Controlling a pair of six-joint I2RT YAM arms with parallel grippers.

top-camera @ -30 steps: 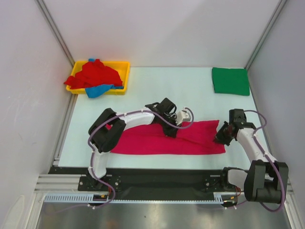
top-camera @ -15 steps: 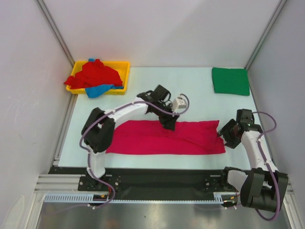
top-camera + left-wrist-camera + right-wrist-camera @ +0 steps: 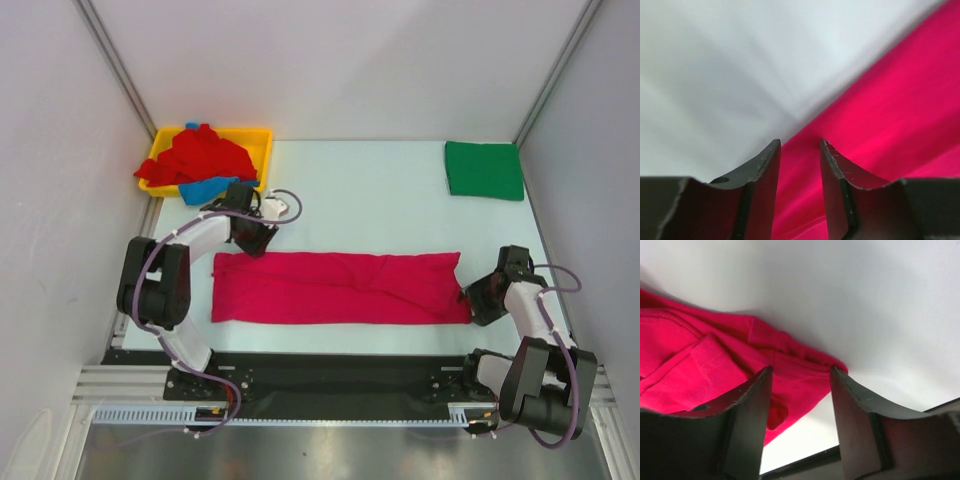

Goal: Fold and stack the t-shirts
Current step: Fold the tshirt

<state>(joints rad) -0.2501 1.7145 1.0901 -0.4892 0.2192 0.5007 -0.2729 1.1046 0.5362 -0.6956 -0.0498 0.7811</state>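
1. T-shirts [image 3: 200,160], red and blue, wait heaped in the yellow tray [image 3: 262,140] at the table's [image 3: 380,200] far left corner.
2. Left gripper [image 3: 252,242] has moved from the magenta t-shirt's [image 3: 340,288] middle to its far left corner, with jaws partly open and holding nothing.
3. That shirt now lies flat as a long strip along the table's near edge.
4. Right gripper [image 3: 480,298] has released the strip's right end, and its jaws are apart and empty; a crosswise fold probably comes next.
5. Green t-shirt [image 3: 485,170] sits folded at the far right corner.
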